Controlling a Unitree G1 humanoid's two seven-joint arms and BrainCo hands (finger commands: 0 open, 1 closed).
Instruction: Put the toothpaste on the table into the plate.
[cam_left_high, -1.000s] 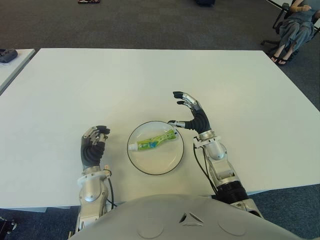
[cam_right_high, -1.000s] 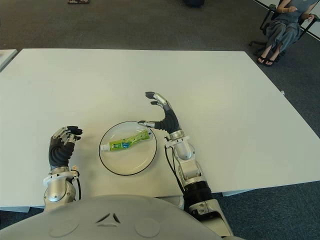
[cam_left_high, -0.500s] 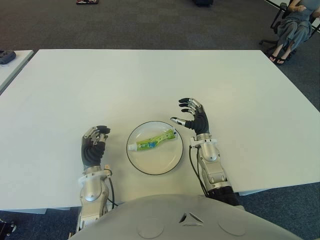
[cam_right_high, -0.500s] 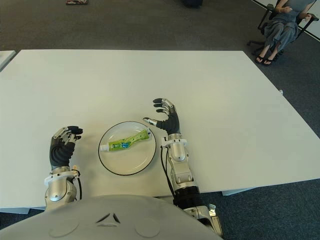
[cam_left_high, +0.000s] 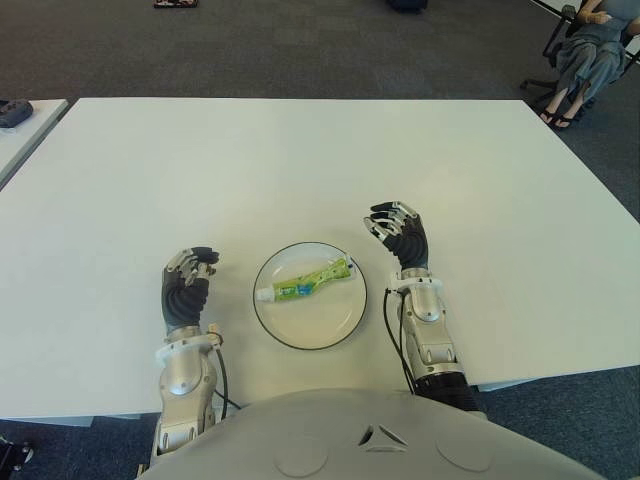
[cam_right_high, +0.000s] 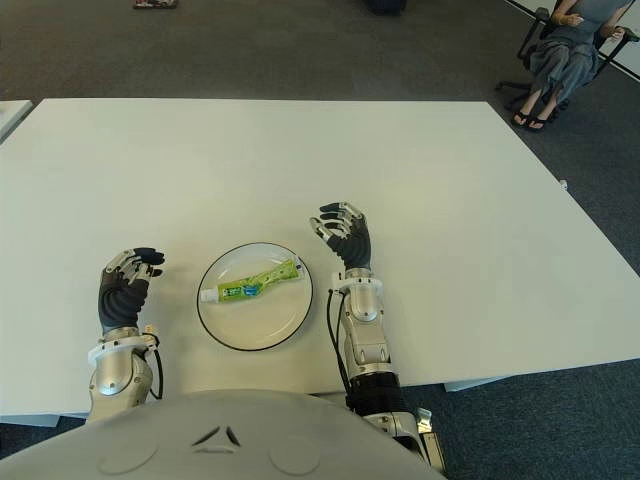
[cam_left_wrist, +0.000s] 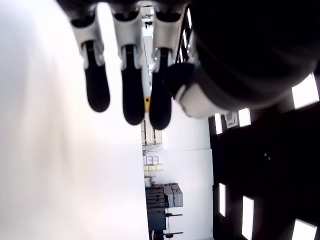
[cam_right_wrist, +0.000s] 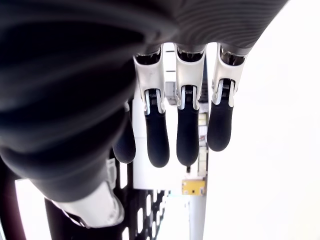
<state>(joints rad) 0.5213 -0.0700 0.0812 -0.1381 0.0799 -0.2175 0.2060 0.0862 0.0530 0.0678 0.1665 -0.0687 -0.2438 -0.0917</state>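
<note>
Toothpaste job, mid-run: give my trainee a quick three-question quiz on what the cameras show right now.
1. True or false: the toothpaste lies inside the plate.
2. Which robot hand shows nearer the plate? A) left robot hand B) right robot hand
3. Fill in: both robot hands hold ____.

Key: 1 true; 2 B, its curled fingers show just beside the rim; 3 nothing, both have curled, empty fingers.

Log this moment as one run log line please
toothpaste: lying in plate | right hand: curled, empty, right of plate | left hand: curled, empty, left of plate
</note>
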